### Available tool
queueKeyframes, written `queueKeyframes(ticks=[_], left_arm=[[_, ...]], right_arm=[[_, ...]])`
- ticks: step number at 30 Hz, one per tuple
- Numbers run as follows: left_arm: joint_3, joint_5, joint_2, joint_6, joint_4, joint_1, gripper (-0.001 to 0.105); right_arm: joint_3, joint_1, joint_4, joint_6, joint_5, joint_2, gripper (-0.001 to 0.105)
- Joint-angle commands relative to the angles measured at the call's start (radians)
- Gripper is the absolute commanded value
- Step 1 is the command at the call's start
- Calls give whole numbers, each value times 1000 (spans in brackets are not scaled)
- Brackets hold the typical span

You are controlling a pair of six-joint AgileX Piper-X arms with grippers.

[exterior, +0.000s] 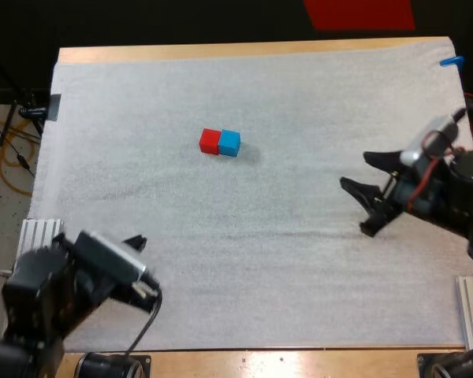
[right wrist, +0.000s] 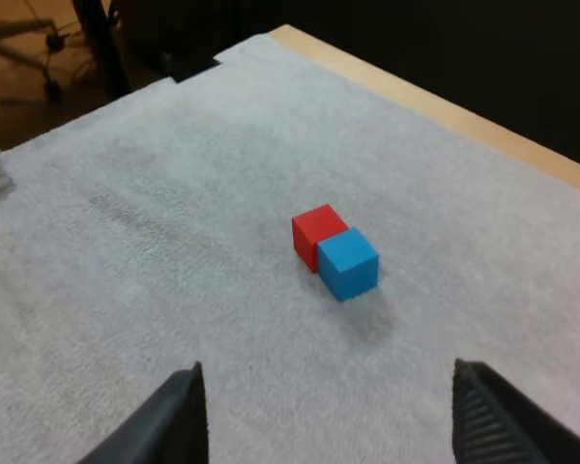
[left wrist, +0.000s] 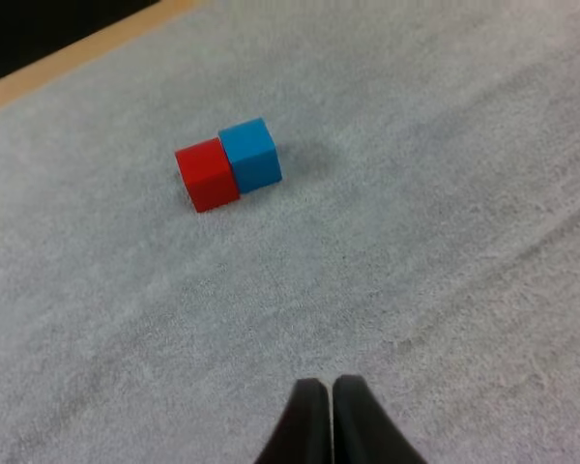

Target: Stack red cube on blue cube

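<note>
A red cube (exterior: 210, 141) and a blue cube (exterior: 229, 143) sit side by side and touching on the white mat (exterior: 244, 260), the red one to the left. Both rest flat on the mat. My right gripper (exterior: 361, 183) hovers well to their right with its fingers wide apart and nothing between them. In the right wrist view the red cube (right wrist: 316, 235) and blue cube (right wrist: 349, 262) lie ahead of the spread fingers (right wrist: 164, 420). My left gripper (exterior: 142, 268) is near the mat's front left, far from the cubes. Its fingertips (left wrist: 309, 416) touch, with the red cube (left wrist: 207, 174) and blue cube (left wrist: 250, 154) far ahead.
Bare wooden table edge (exterior: 244, 50) runs along the far side beyond the mat. Metal brackets (exterior: 39, 233) stand at the mat's near left, and another bracket (exterior: 471, 303) at the near right. Open mat surrounds the cubes.
</note>
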State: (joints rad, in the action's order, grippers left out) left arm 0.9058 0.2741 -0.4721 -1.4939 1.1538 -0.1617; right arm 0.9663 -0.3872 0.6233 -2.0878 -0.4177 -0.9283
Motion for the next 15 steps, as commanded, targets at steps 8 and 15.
queueKeyframes(ticks=[8,15], left_arm=[[-1,-15,94,-12,15,-3,20],[-1,-15,94,-12,15,-3,62]], right_arm=[[180,-127,-22,-102,41,-266,71],[357,-190,-22,-185,66,-499,71]])
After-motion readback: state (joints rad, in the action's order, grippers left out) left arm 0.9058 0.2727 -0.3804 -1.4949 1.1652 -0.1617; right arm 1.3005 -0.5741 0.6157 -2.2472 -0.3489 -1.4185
